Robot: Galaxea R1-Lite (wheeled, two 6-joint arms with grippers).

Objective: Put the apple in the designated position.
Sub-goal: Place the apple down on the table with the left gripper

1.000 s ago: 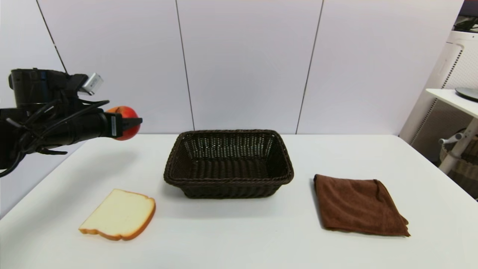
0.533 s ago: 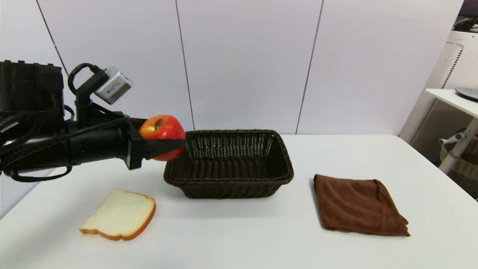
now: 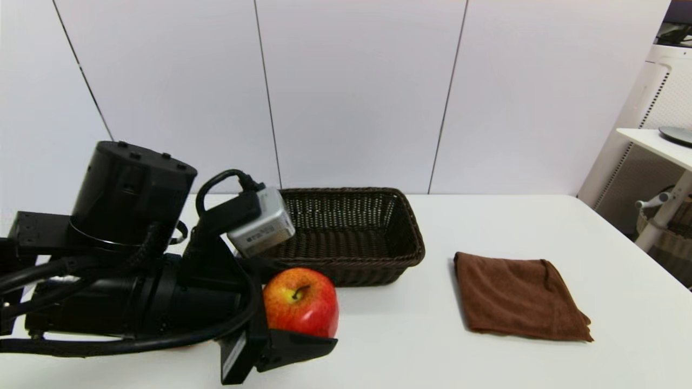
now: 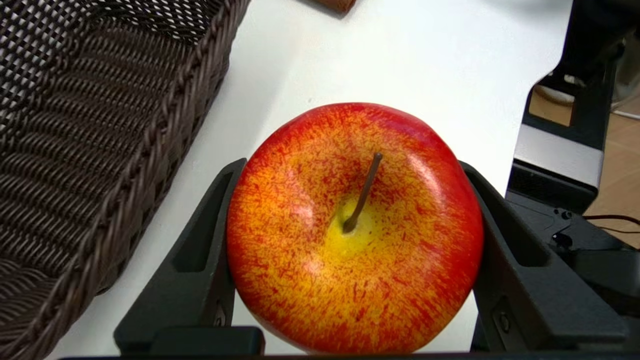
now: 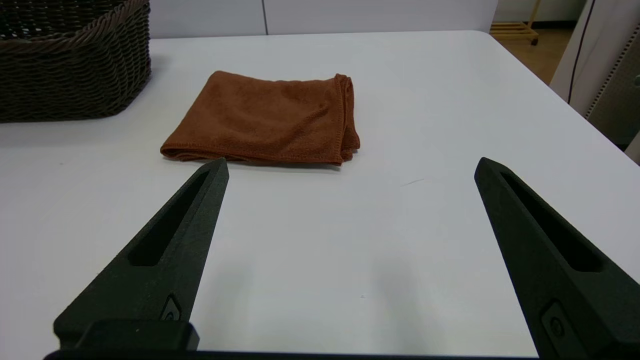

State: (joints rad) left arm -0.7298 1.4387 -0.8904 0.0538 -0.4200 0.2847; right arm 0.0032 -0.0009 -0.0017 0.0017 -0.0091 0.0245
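While half a second ago the left gripper [image 3: 303, 337] held the apple [image 3: 300, 301] up by the basket's [image 3: 378, 237] near-left corner, it has since come down and toward the robot, and the bread slice that lay on the table [image 3: 411, 356] is now hidden behind the arm. Both fingers [image 4: 200, 260] press the apple's flanks, stem up; the wrist view shows white tabletop beyond it, though whether it touches the surface cannot be told. Just beyond the gripper stands the basket, its woven front wall [image 4: 150, 165] near the apple but apart from it. To the gripper's right lies a bare stretch of table, then the cloth [image 3: 519, 297], well apart. Past the cloth the table runs open to its right edge. Over the near table, short of the cloth [image 5: 265, 120], the right gripper [image 5: 350, 172] hangs with fingers spread wide and nothing between them.
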